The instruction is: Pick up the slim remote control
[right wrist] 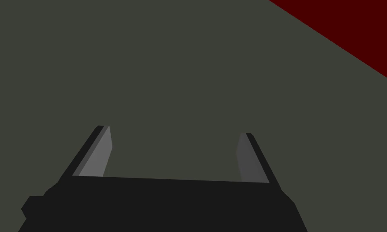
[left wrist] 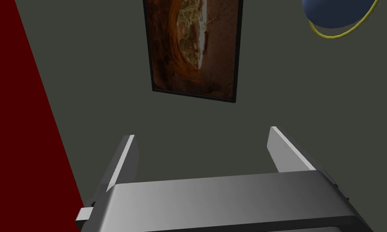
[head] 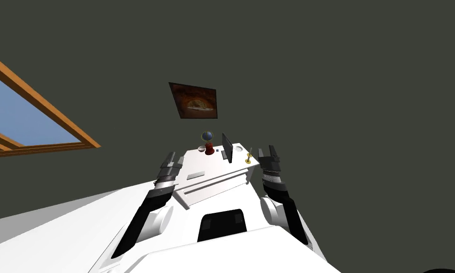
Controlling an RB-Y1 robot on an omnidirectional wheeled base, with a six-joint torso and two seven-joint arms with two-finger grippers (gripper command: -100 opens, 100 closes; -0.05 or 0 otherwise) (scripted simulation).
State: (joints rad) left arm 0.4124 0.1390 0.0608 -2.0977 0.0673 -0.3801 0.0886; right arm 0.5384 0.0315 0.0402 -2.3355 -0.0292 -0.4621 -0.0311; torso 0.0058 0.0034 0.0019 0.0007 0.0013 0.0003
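Head view: the robot stands at an angle to a white surface [head: 221,169] set against a dark wall, one arm raised on either side of it. The left gripper [head: 172,159] hangs just beside the surface's left edge. Its fingers [left wrist: 126,161] are spread wide with nothing between them. The right gripper [head: 269,152] is just off the right edge, near a gold candlestick [head: 248,157], equally wide open and empty. A slim, pale grey bar [head: 195,175] lies flat on the near left part of the surface, and I take it for the remote control, though it is too small to be sure. It is nearer the left gripper. Farther back stand a globe [head: 207,136], a red object [head: 209,150] and a dark monitor [head: 227,148].

The trouble I foresee is the bar's flatness. Thin blade fingers coming down on something so low may skid over it or nudge it toward the near edge. Both grippers point up at the wall, so a hasty swing downward could hit the surface's rim
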